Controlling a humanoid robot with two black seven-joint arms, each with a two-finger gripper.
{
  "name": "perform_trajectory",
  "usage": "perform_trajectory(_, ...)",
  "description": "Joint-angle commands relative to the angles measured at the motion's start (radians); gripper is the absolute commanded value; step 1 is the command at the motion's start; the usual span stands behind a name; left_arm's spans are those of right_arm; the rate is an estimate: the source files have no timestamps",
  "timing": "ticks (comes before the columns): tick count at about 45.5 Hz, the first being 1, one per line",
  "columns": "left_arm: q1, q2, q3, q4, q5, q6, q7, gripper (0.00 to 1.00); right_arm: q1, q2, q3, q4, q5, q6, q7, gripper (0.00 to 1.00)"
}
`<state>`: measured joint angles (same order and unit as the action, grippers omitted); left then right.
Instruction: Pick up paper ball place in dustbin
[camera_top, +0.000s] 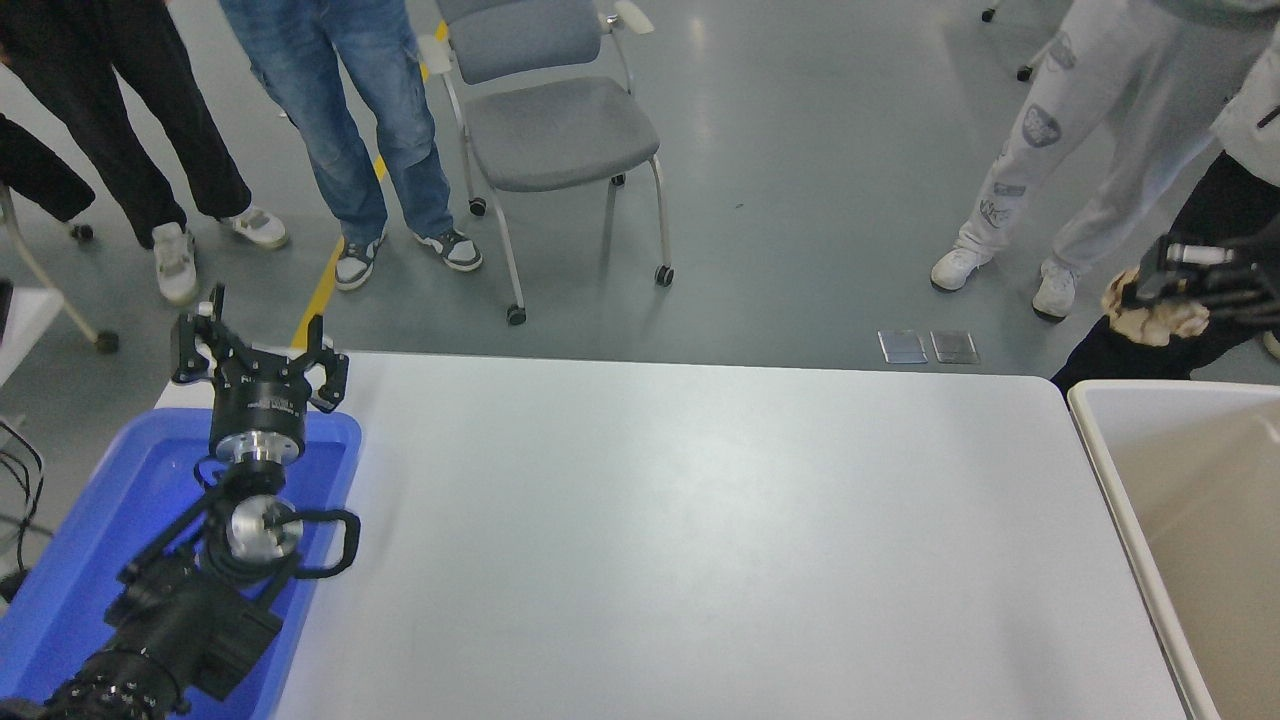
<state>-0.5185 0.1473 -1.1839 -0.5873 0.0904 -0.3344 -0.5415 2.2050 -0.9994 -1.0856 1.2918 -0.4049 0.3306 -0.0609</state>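
My right gripper (1160, 290) is raised high at the right edge, shut on the tan crumpled paper ball (1152, 318), which hangs above the far end of the dustbin. The dustbin (1120, 470) is a cream-beige bin with a pale rim standing off the table's right side; its inside shows plain walls. Most of the right arm is out of the picture. My left gripper (258, 345) is parked open at the lower left over the blue tray.
A bright blue shallow tray (100, 520) sits at the table's left end under the left arm. A grey chair (555, 130) and several standing people are beyond the table's far edge, one close to the dustbin's far corner.
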Motion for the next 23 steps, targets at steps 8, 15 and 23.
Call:
perform_trajectory(8,0.0,0.0,0.0,0.0,0.0,0.0,0.0,0.99,-0.571,0.022,0.297,-0.472,0.353,-0.41,-0.001,0.0)
perform_trajectory(15,0.0,0.0,0.0,0.0,0.0,0.0,0.0,0.99,-0.81,0.129,0.443,-0.653,0.5,-0.475,-0.001,0.0)
perform_trajectory(23,0.0,0.0,0.0,0.0,0.0,0.0,0.0,0.99,-1.129,0.31,0.723,-1.027,0.546,-0.441,-0.002,0.0)
